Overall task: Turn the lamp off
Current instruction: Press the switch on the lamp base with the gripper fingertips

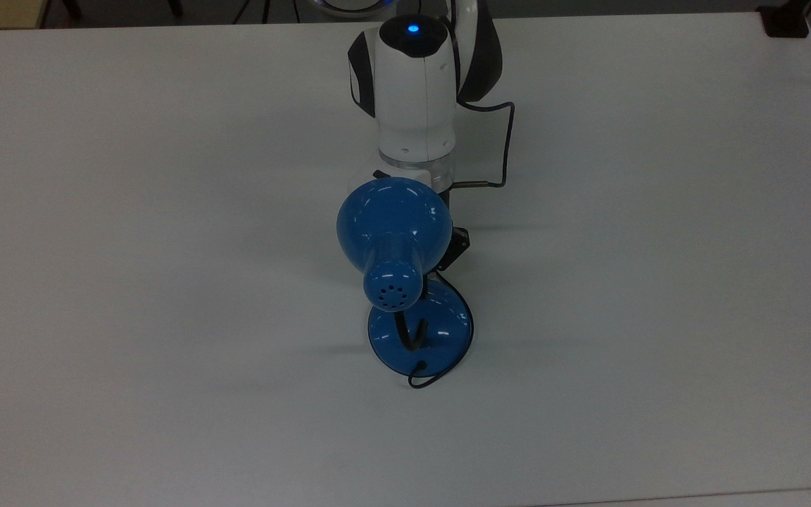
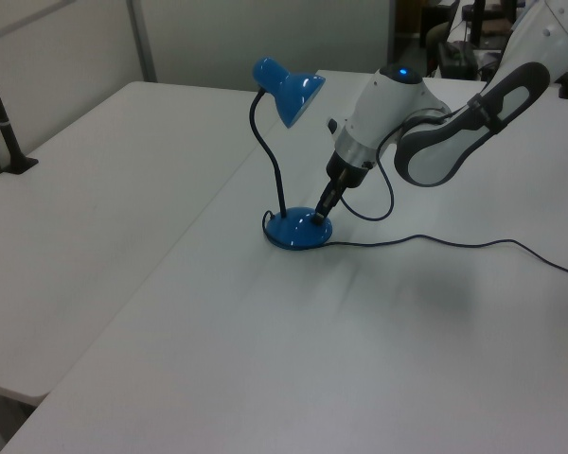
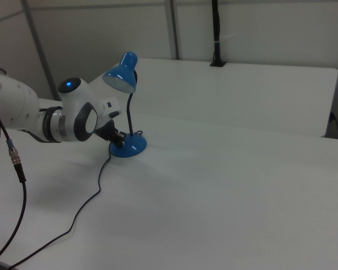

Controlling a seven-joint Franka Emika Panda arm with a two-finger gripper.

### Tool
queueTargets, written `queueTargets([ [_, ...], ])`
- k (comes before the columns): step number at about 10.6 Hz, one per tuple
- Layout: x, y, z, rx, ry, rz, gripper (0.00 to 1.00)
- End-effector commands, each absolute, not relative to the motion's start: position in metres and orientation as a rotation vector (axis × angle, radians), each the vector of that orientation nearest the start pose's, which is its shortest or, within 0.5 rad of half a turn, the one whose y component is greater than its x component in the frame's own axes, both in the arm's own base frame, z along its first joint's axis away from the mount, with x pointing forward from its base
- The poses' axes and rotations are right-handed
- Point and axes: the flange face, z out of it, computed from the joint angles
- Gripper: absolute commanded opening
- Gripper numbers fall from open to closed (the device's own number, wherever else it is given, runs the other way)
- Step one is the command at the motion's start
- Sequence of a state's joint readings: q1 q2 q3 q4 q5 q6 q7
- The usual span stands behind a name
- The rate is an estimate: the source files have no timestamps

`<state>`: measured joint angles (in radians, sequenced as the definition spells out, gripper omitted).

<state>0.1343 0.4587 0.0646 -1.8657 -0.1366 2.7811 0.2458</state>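
Observation:
The blue lamp stands unlit on the white table, its bell shade (image 1: 391, 225) (image 2: 289, 87) (image 3: 121, 76) up on a black gooseneck (image 2: 270, 156) above the round domed base (image 1: 444, 327) (image 2: 298, 230) (image 3: 130, 147). My gripper (image 2: 319, 214) (image 3: 120, 140) slants down with its narrow dark tip, fingers together, resting on the base's rim on the arm's side. In the top view the shade hides most of the gripper; only a black corner (image 1: 457, 243) shows. The lamp's thin black cord (image 2: 426, 241) (image 3: 96, 191) trails off across the table.
The white arm (image 1: 414, 91) (image 2: 398, 104) reaches over the table from behind the lamp, with its own cable loop (image 1: 507, 141). A black clamped post (image 2: 5, 142) (image 3: 217, 34) stands at a table edge. A seam (image 2: 189, 218) runs between the two tabletops.

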Motion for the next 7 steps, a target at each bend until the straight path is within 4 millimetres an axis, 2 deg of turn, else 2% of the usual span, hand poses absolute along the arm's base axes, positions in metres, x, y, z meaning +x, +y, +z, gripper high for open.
queueTargets([
  [1, 0.644, 0.138, 0.282, -3.053, -0.056, -0.578, 0.00],
  [3, 0.640, 0.136, 0.293, -3.087, -0.016, -0.498, 0.00],
  [7, 0.618, 0.127, 0.358, -3.189, 0.003, -0.270, 0.03],
])
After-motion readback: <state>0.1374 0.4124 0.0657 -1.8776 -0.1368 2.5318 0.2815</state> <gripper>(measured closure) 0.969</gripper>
